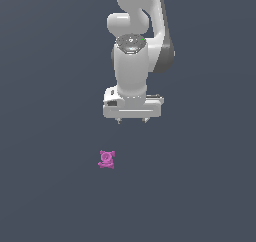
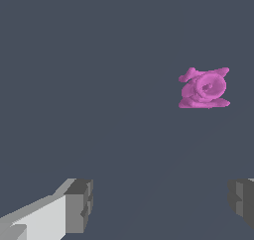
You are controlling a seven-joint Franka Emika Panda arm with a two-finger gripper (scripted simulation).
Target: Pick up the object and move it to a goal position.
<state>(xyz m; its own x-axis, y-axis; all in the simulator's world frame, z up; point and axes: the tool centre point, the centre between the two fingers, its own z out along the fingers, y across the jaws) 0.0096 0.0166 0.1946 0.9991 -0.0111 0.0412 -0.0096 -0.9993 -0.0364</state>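
The magenta-pink figurine [image 1: 106,159] lies alone on the flat dark grey floor [image 1: 45,186], a lumpy little thing with short nubs around a round centre, much narrower than the hand above it. From the figurine, the white gripper [image 1: 132,120] hangs well apart and off to the exterior view's right, not over it. In the wrist view the figurine [image 2: 204,88] sits away from the gap between the dark finger pads [image 2: 79,205], which stand spread wide with nothing held. The step in hand looks like the approach: the gripper should first shift across until the figurine lies midway between the pads, then descend straight and close on its round body rather than the nubs, which might slip.
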